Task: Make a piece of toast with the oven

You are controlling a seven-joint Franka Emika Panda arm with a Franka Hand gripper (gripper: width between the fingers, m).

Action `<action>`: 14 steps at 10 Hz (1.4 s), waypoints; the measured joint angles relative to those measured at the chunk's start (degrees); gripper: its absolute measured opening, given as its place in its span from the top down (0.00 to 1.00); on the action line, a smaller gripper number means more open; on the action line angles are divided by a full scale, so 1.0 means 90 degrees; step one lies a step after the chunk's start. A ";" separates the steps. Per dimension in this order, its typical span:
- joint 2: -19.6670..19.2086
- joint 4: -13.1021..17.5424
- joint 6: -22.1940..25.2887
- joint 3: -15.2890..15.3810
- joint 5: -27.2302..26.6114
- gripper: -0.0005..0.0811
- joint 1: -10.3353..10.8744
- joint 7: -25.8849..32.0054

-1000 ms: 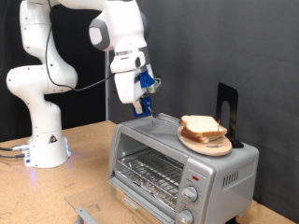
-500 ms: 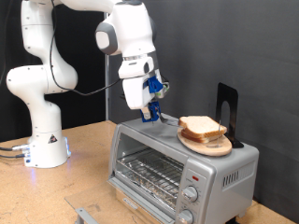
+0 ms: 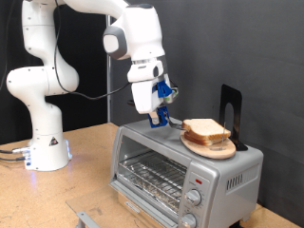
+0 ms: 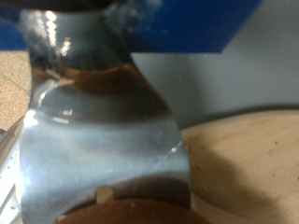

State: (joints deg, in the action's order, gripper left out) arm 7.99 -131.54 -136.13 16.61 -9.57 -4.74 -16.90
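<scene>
Just beside end effector (image 3: 160, 119): piece of toast (image 3: 205, 129).

You can't really tell how wide the pincer (image 3: 160, 121) jaws stand, gripping the spatula; they're too small in the exterior view, and the wrist view is a blurry close-up mess. The oven (image 3: 180, 166) is cut off at the bottom edge, lower knob included.

The arm (image 3: 57, 66) is glossy white with rounded, bulbous links and grey bands at its joints. A black cable runs along it. The base (image 3: 46, 152) glows blue at 9 o'clock. The gripper (image 3: 160, 118) carries blue parts; the spatula in its fingers (image 4: 103, 140) is shiny silver metal.
</scene>
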 joint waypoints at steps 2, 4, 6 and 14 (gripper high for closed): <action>-0.0131 0.0123 -0.0017 0.0052 0.0053 0.50 0.0000 -0.0129; -0.0241 0.0233 -0.0021 0.0089 0.0093 0.50 0.0001 -0.0172; -0.0272 0.0267 -0.0036 0.0112 0.0110 0.50 0.0001 -0.0176; -0.0245 -0.0236 -0.1180 0.0146 -0.1325 0.50 0.0085 0.0999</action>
State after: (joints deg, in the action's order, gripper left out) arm 5.79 -133.67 -146.74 17.92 -21.49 -3.97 -7.91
